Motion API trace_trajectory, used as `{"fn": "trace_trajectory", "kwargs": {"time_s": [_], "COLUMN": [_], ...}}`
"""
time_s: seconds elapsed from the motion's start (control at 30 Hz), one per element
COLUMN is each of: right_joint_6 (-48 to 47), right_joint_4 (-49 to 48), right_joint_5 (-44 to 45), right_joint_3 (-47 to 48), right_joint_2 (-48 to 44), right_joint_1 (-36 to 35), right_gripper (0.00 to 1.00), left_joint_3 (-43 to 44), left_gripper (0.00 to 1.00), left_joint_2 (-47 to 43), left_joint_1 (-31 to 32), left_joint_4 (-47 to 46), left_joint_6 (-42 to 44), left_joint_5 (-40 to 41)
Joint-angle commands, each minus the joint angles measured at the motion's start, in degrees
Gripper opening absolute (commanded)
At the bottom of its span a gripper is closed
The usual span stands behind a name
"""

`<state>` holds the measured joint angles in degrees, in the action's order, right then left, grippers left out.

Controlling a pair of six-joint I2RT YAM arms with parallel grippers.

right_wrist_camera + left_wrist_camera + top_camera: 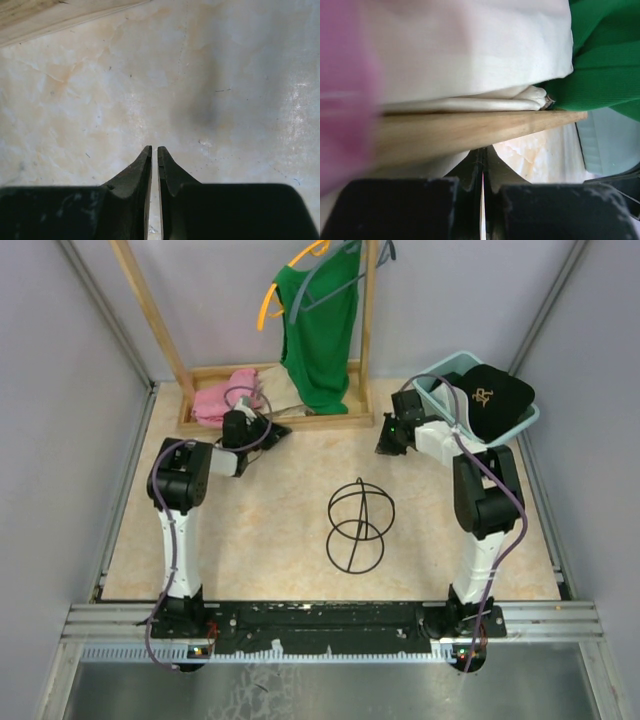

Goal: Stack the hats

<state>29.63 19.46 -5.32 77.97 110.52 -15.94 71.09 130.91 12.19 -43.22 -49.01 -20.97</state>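
You get one black cap in one blue basket right of the wooden rack, beige table, grey walls, left gripper, right gripper both pinched shut.

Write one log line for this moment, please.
left pincer: shut, by wooden rail | right pincer: shut, empty, above table | black fabric cap with gold emblem: in pale blue plastic basket

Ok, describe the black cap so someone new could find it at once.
Go to the far right corner of the table, where a pale blue bin sits. The black cap lies in it. Its gold emblem sets it apart from the pink cloth and green shirt.
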Motion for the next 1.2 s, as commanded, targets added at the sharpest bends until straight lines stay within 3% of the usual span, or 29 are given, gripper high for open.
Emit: {"fn": "trace_trajectory", "kwargs": {"time_s": [0.0,0.23,0.43,0.73,0.87,0.9,0.93,0.97,1.0,1.03,1.1,1.17], "right_joint_6": [-1.6,-3.0,-5.3,-6.4,-8.2,-8.5,-8.8,-9.0,-8.8,-8.4,-6.2,-4.7], "right_joint_4": [-1.6,0.3,6.3,6.8,6.8,7.1,7.6,7.8,8.2,8.8,10.9,14.1], "right_joint_5": [-0.8,-1.1,1.6,1.6,3.1,2.6,1.9,1.6,2.0,2.1,2.0,-3.2], "right_joint_3": [0.3,0.2,1.0,-0.1,0.5,1.2,2.3,3.4,4.6,6.2,10.4,15.5], "right_joint_2": [-6.6,-11.2,-14.0,-18.1,-20.1,-20.4,-20.5,-20.5,-20.3,-19.8,-18.0,-14.1], "right_joint_1": [0.7,2.1,2.4,4.8,5.3,5.9,6.5,7.1,7.7,8.3,9.5,12.1], "right_gripper": [0.10,0.11,0.12,0.13,0.26,0.32,0.46,0.61,0.66,0.69,0.71,0.71], "left_joint_3": [-5.7,-8.9,-3.5,0.8,-1.6,-3.3,-4.9,-6.5,-7.3,-7.8,-8.7,-9.9], "left_gripper": [0.00,0.00,0.00,0.00,0.00,0.00,0.02,0.14,0.25,0.32,0.37,0.45], "left_joint_2": [-8.7,-11.3,-7.3,-5.2,-9.7,-11.9,-14.5,-17.0,-20.2,-22.7,-27.0,-30.8], "left_joint_1": [-4.9,-10.5,-13.4,-16.1,-15.7,-15.4,-15.2,-15.0,-14.6,-14.2,-13.5,-12.8], "left_joint_4": [1.8,4.7,5.2,4.0,3.0,2.8,2.8,3.2,4.2,6.3,9.5,10.4], "left_joint_6": [5.7,10.0,13.1,13.7,13.5,13.6,13.4,13.7,14.1,15.4,18.2,19.6], "left_joint_5": [3.7,3.4,1.1,0.5,-1.0,-0.9,-1.1,-2.3,-3.1,-4.0,-5.8,-7.9]}}
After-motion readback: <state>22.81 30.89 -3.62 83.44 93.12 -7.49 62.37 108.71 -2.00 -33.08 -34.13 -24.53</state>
